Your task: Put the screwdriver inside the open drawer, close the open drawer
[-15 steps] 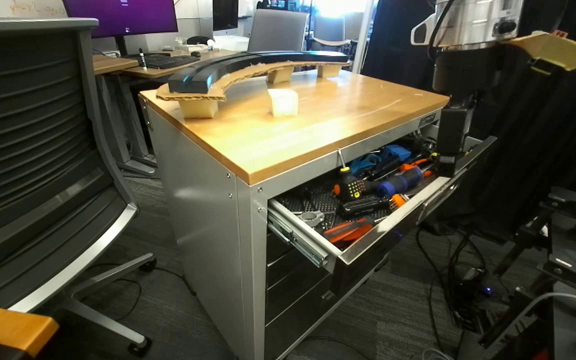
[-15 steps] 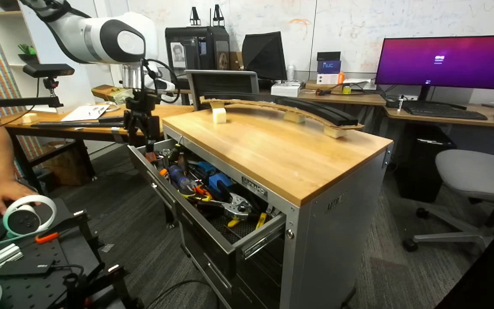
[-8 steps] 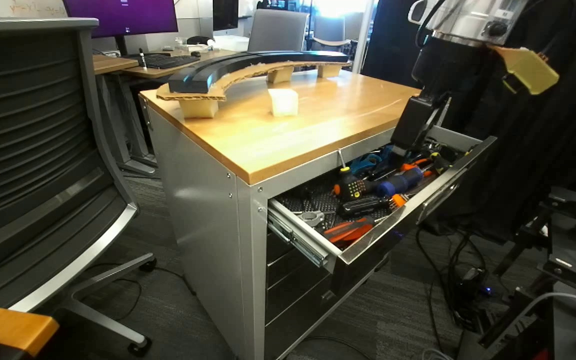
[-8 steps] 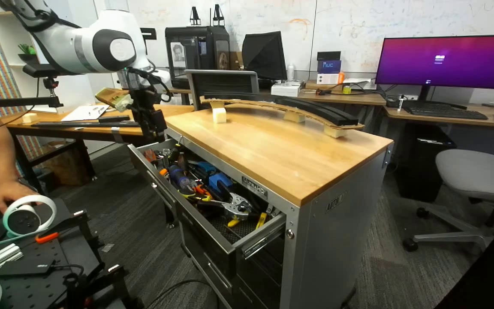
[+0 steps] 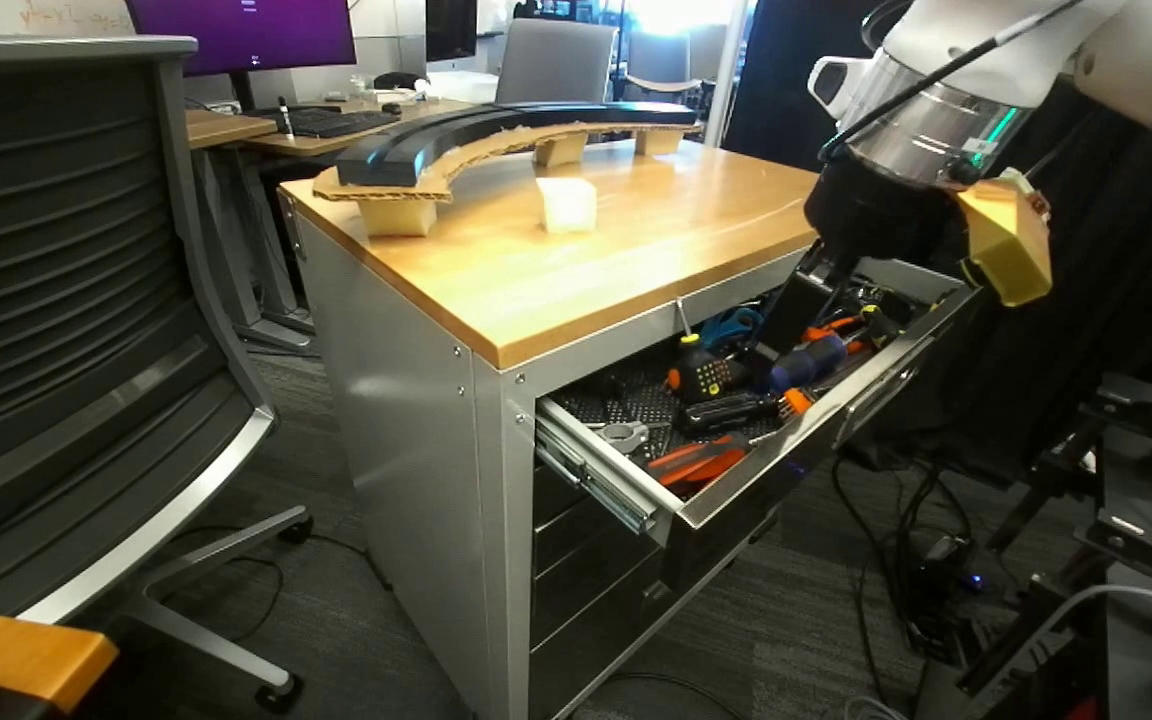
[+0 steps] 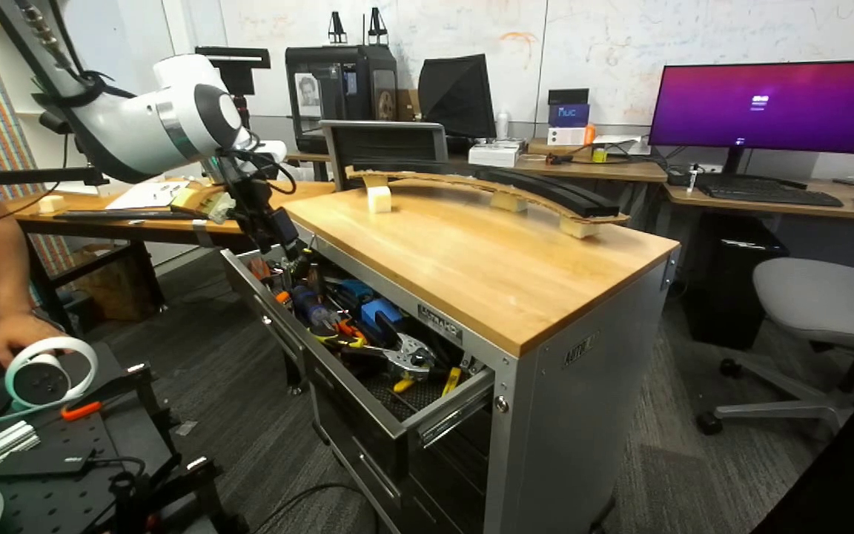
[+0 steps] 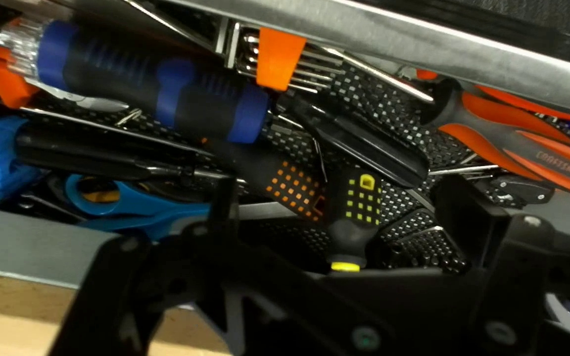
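Evidently, the gripper (image 7: 342, 198) is being held low over the open drawer (image 5: 776, 450), its jaws spread wide and nothing being gripped between the fingers (image 7: 468, 217). Just ahead of them, the screwdriver (image 7: 285, 185) is apparently being shown: a stubby dark handle with orange squares, lying inside the drawer, though among so many similar handles the match cannot be confirmed. Beside it, a yellow-dotted driver (image 7: 355, 217) is being seen; farther out, a blue-and-black handle (image 7: 154, 86) and an orange-and-grey handle (image 7: 527, 141) are being framed within the same drawer. Whether any of these is being touched by the gripper cannot be told. In both exterior views, the drawer is being displayed pulled well out from beneath the wooden top (image 5: 706, 215), with a metal slide (image 5: 591, 480) being exposed at its side. By this reading, the placing is being counted as done and the closing as not yet done; before the front can be pushed home, the gripper is being judged in need of a move clear of the drawer.
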